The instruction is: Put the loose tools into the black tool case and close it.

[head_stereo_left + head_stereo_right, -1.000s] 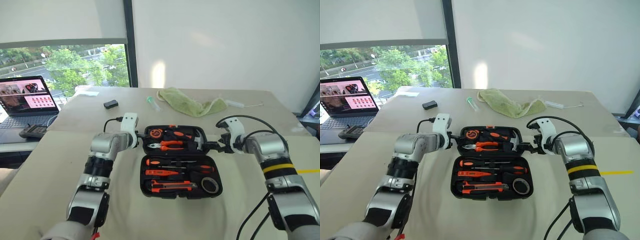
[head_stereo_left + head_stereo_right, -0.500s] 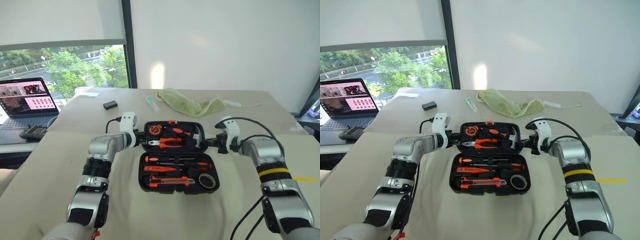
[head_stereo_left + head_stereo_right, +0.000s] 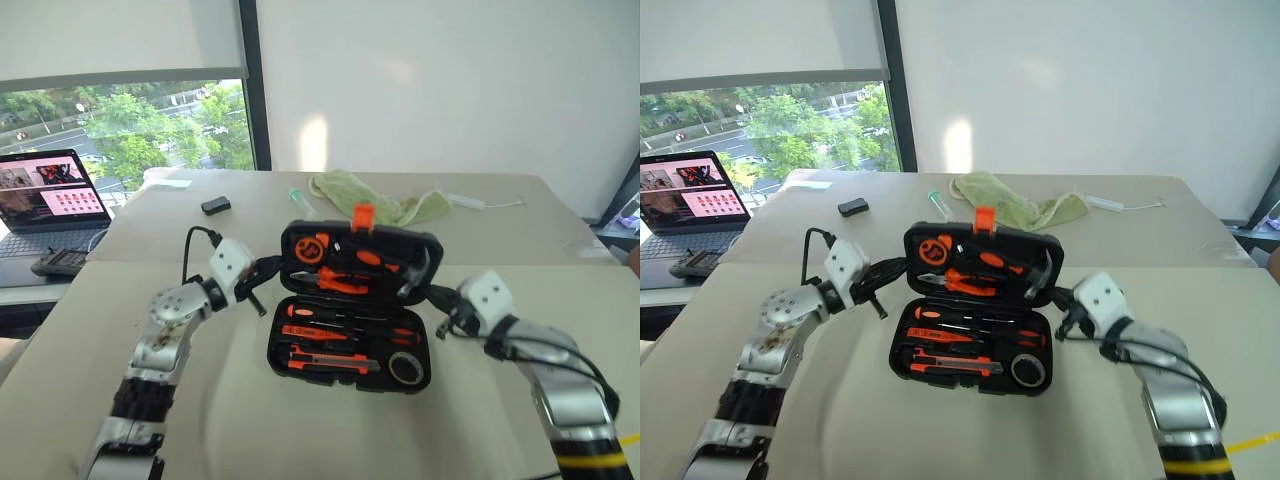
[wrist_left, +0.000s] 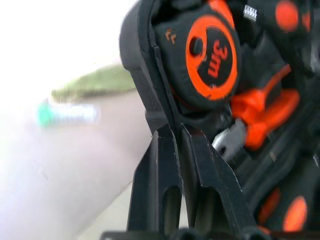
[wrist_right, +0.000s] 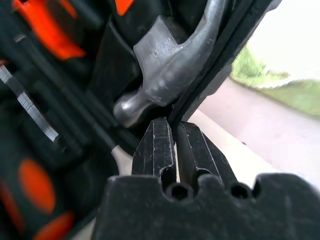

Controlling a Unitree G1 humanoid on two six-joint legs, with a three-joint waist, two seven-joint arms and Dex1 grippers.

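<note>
**Both grippers pinching the raised lid of the black tool case**

Sitting mid-tabletop (image 3: 120,400), the black tool case (image 3: 350,345), base flat and lid tilted up toward upright, orange latch (image 3: 363,216) showing at the top edge. Lying in the base slots: long screwdrivers (image 3: 345,332), utility knife (image 3: 330,364) and black tape roll (image 3: 406,368). Riding in the lid: tape measure (image 4: 210,50), orange-handled pliers (image 3: 335,282) and steel-headed hammer (image 5: 170,65). Gripping the lid's left edge, the left gripper (image 4: 176,137), jaws closed together on the rim just below the tape measure. Gripping the lid's right edge, the right gripper (image 5: 171,131), jaws pressed on the rim beside the hammer head. Resting well behind the case: green cloth (image 3: 375,200), small black block (image 3: 214,205). Standing at the far left, an open laptop (image 3: 45,200).
</note>
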